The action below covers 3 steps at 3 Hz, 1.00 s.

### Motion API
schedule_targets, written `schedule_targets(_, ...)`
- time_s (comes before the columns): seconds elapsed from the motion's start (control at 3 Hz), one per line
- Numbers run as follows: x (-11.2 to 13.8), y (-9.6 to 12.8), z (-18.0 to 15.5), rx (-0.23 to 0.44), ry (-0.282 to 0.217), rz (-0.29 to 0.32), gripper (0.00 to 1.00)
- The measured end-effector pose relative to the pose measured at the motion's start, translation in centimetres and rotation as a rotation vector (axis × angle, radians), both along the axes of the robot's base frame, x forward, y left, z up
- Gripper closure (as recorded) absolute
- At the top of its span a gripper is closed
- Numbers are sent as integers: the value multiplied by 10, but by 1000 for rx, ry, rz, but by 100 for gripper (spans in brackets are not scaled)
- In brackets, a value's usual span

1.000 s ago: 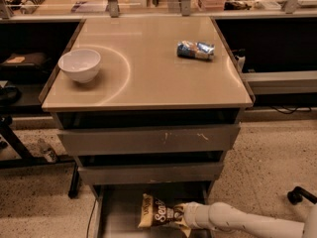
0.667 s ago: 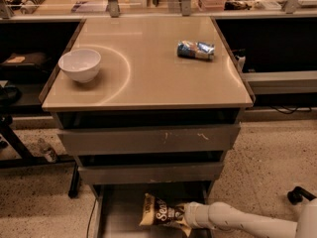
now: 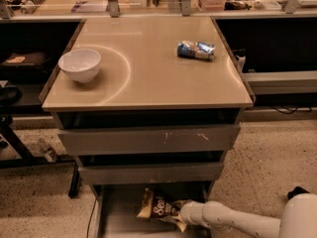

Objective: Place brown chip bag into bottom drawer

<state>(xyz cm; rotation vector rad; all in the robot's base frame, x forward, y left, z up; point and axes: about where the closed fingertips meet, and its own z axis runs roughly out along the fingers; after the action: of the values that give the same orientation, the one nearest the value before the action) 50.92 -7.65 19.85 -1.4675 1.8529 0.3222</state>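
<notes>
1. The gripper (image 3: 184, 215) sits low inside the open bottom drawer (image 3: 116, 213), at the tip of a white arm (image 3: 233, 220) that reaches in from the right. Its tip is hidden against the bag's end, and it grips the bag.
2. Touching the gripper on its left is the brown chip bag (image 3: 158, 208). It is tilted, within the bottom drawer's walls and over the grey floor, with its cream end toward the gripper.
3. Bare drawer floor lies further left of the bag.
4. Just above the gripper is the middle drawer (image 3: 148, 173), and above that the top drawer (image 3: 148, 140) with its scuffed front.
5. Well above the gripper, on the tan table top (image 3: 148, 86), a white bowl (image 3: 79, 65) stands up and to the left.
6. A blue-and-silver packet (image 3: 196, 49) lies almost straight above the gripper, well apart from the bowl.
</notes>
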Motion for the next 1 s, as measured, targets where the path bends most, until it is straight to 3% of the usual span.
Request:
schedule_targets(0.33,8,6,-5,45,5,-69,100)
schedule_targets(1.0,8,6,-5,45,6,-70,58)
